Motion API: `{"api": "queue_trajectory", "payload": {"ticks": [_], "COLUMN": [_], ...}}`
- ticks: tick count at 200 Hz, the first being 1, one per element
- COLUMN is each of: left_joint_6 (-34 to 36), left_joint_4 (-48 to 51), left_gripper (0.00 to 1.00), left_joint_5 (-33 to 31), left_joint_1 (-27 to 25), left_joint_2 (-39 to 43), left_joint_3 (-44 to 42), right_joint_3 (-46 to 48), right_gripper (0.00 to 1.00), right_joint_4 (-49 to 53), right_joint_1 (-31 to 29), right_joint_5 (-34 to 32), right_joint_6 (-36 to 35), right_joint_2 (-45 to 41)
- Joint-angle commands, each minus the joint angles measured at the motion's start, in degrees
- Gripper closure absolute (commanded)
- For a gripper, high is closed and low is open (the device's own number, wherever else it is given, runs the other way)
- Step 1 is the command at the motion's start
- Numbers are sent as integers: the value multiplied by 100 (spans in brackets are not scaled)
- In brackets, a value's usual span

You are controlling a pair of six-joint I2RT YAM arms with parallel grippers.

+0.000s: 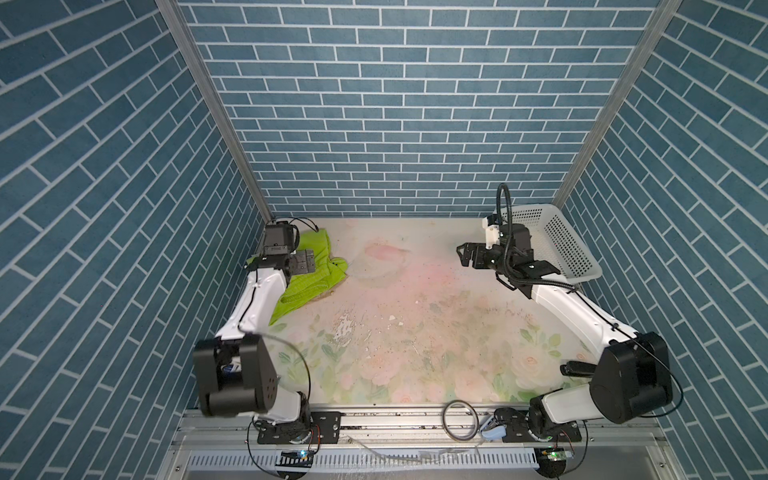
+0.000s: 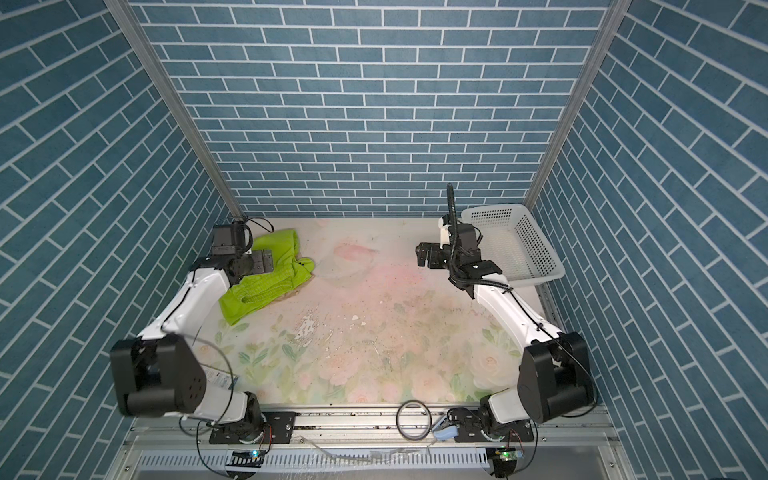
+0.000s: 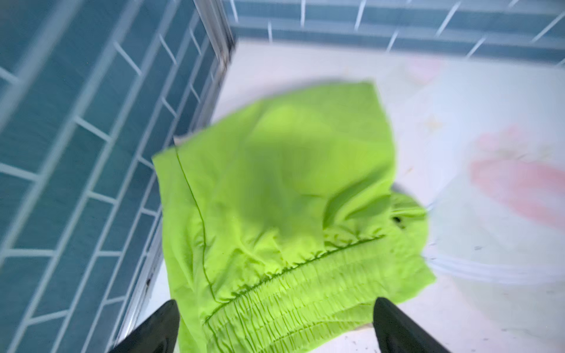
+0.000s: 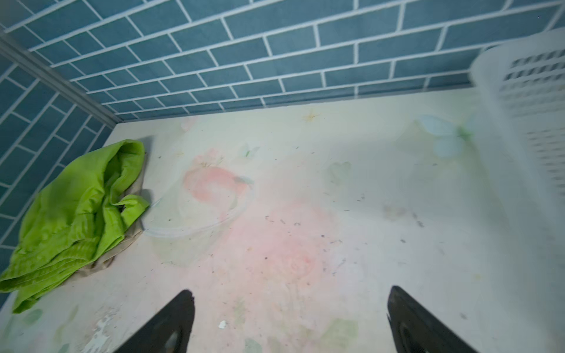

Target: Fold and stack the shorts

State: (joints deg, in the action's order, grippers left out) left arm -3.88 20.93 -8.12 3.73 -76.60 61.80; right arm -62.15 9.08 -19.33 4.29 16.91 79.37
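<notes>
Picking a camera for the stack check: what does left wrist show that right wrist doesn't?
Only left wrist: the lime-green shorts close up, somewhat blurred, with their gathered waistband under the open left gripper.
Only right wrist: the white perforated basket, the right gripper open over the floral table, and the beige shorts as a clear edge peeking from under the green pair.
Both: the lime-green shorts on the floral table, near the corner of the blue brick wall.

Two-arm pose, left arm [image 1: 257,299] bent and reaching forward, left end effector [image 1: 306,262] with fingers [image 3: 163,325] spread wide, right arm [image 1: 569,307] likewise extended, right end effector [image 1: 466,254] turned inward, its fingers [image 4: 180,318] spread wide, holding nothing.
</notes>
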Motion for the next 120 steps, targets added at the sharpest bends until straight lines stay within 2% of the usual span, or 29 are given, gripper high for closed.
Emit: {"api": "queue_trajectory", "payload": {"ticks": [1,32,54,75,100,108,120], "left_joint_6": [-113,-305,-235,-162,-198,-210,-226], "left_joint_4": [-1302,-2589,-3421,-3862,-4199,-4541,-5095], "left_gripper": [0,0,0,0,0,0,0], "left_joint_5": [-277,-587,-535,-454,-663,-608,-496], "left_joint_1": [-21,-30,-30,-30,-30,-30,-31], "left_joint_2": [894,2032,2308,2167,1854,1808,1673], "left_joint_3": [-1196,-2941,-3764,-4133,-4235,-4373,-4573], "right_joint_3": [473,1724,2650,3363,3803,3610,3640], "right_gripper": [1,1,1,1,1,1,1], "right_joint_4": [282,-653,-1718,-2900,-4254,-3891,-4147], "right_joint_1": [224,557,746,933,1124,1175,1234], "right_joint_5": [-1239,-2458,-2692,-2524,-1652,-1515,-1508], "right_joint_6": [-709,-1031,-1185,-1175,-1652,-1694,-1864], "right_joint_2": [-490,-1200,-1398,-1252,-822,-793,-679]}}
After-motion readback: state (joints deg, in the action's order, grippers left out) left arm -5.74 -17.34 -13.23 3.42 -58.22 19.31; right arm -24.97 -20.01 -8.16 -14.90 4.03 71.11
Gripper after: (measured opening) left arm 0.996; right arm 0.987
